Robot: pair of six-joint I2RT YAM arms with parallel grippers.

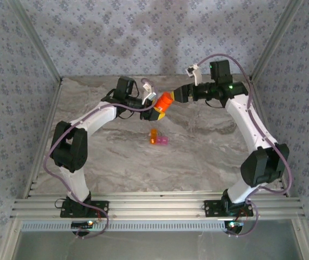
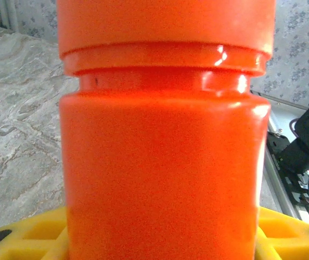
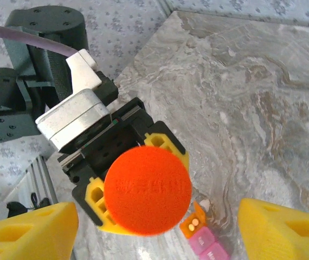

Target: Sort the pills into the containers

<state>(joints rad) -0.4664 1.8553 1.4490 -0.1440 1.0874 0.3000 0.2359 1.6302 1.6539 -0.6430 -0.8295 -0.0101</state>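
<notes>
My left gripper (image 1: pixel 158 110) is shut on an orange-red bottle (image 1: pixel 165 101), held above the table with its cap on. In the left wrist view the bottle (image 2: pixel 162 162) stands between the yellow fingers (image 2: pixel 27 238). The right wrist looks straight at the round cap (image 3: pixel 146 189). My right gripper (image 3: pixel 157 238) is open, and its yellow fingertips (image 3: pixel 30 233) stand wide on either side of the cap without touching it. The containers (image 1: pixel 158 139) lie on the table below. Their orange compartment (image 3: pixel 193 223) is open with two small pale pills inside, and the pink part (image 3: pixel 208 242) is joined to it.
The marble table (image 1: pixel 208 157) is bounded by patterned walls at the back and sides. An aluminium rail (image 1: pixel 160 208) runs along the near edge with both arm bases on it. A tiny white speck (image 3: pixel 205 203) lies beside the orange lid.
</notes>
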